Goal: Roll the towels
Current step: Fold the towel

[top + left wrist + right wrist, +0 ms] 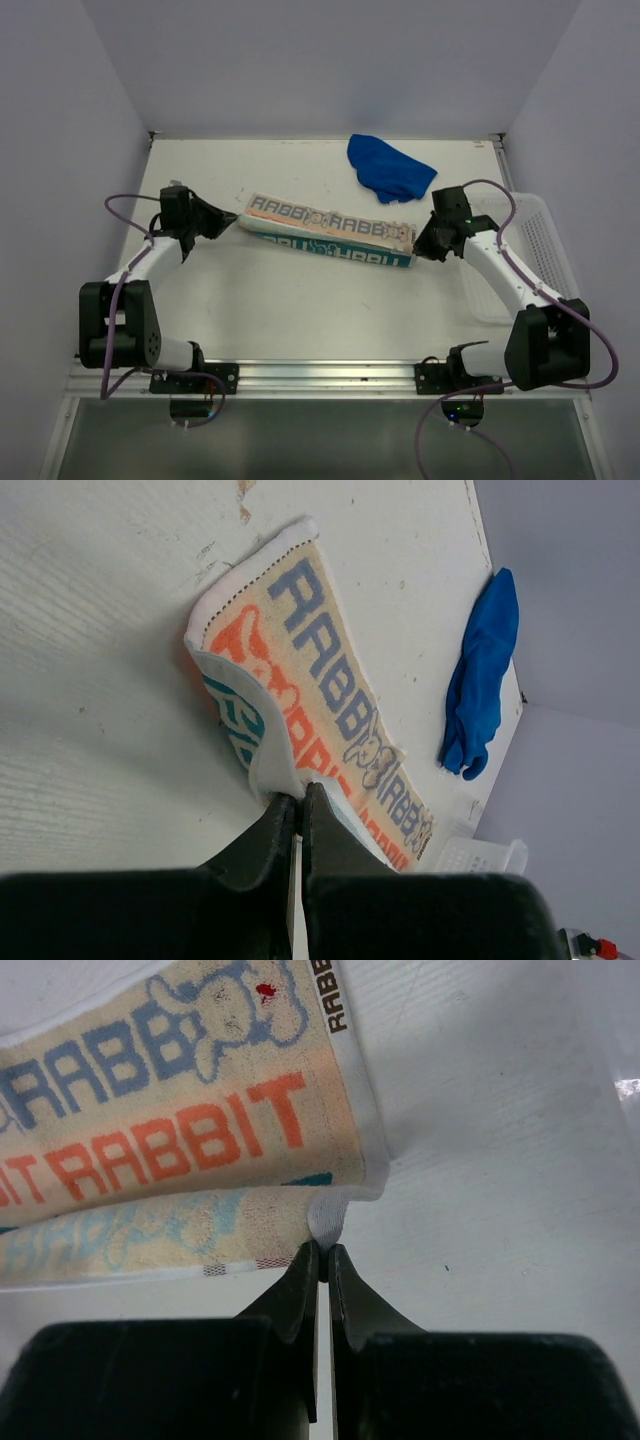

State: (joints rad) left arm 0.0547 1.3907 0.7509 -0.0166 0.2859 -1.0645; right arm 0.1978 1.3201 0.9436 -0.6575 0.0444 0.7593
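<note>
A white table top (300, 310) lies beneath both arms, and a white plastic mesh basket (540, 235) is set at its edge, just outboard of the right gripper (420, 245).

A long patterned terry towel in orange, grey-blue and white with block lettering (330, 232) is stretched between the 2 grippers, running from the left gripper (232, 222) across to the right one. It appears to be doubled along its length into a narrow strip, with a teal-lettered layer showing at the near edge under the lettered top face. No turn of a roll can be seen at either end.

A plain bright blue soft cloth (388, 170) is heaped in a crumple beyond the right gripper and a little to its left, well apart from both sets of fingers.

In the left wrist view, the left gripper is seen pinched tight on the white hem of the strip's near edge, which is raised slightly just ahead of the fingertips. In the right wrist view, the right gripper is seen clamped on the white corner hem at the opposite end, the folded layers directly ahead of it.

0 of the 2 towels is judged rolled. The patterned one is judged to be only at the folding stage. Its rolling, and the spreading, folding and rolling of the blue one, are judged to remain.
</note>
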